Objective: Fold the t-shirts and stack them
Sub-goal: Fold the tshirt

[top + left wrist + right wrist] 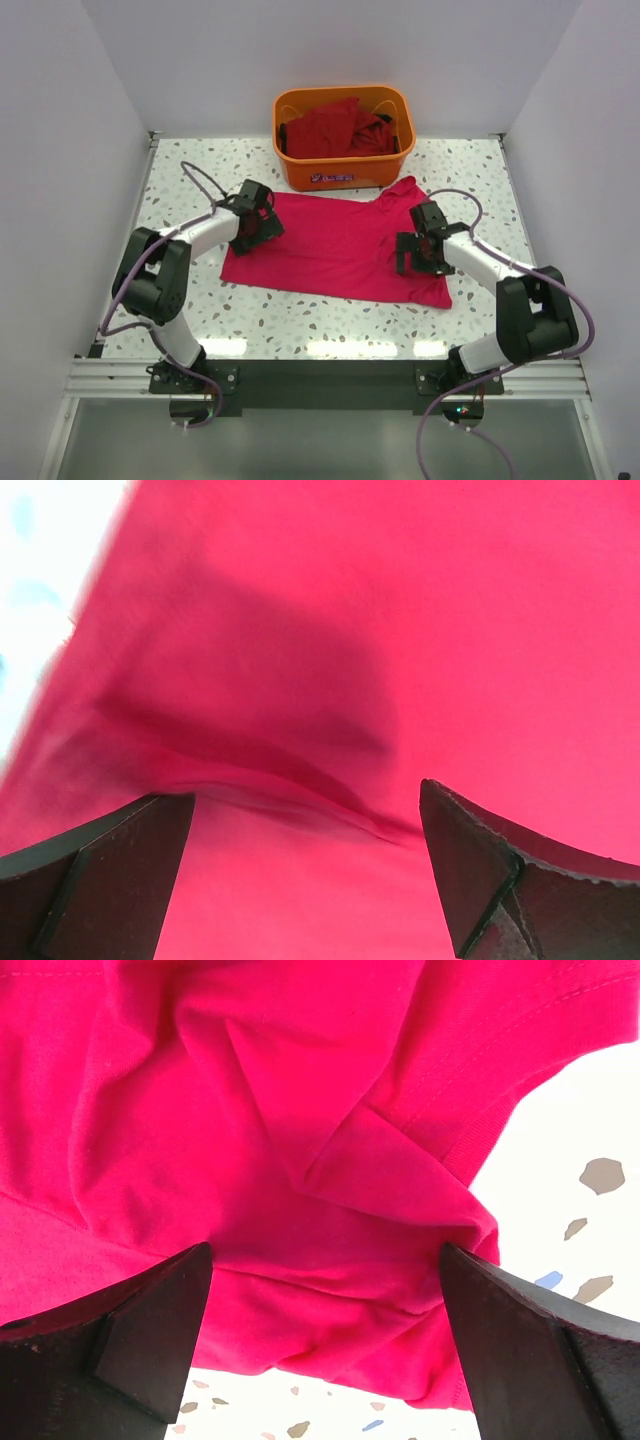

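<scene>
A bright pinkish-crimson t-shirt (335, 245) lies spread on the speckled table in front of the orange basket. Darker red t-shirts (335, 128) are heaped inside that basket. My left gripper (262, 228) is open and low over the shirt's left edge; the left wrist view shows cloth (330, 680) with a soft fold spanning the gap between the jaws. My right gripper (410, 252) is open over the shirt's right side. The right wrist view shows rumpled cloth with a hem (330, 1260) between the wide-spread jaws.
The orange plastic basket (343, 170) stands at the back centre, touching the shirt's far edge. White walls close in the left, right and back. A metal rail (320, 375) runs along the near edge. Bare speckled table (180, 200) lies left and right of the shirt.
</scene>
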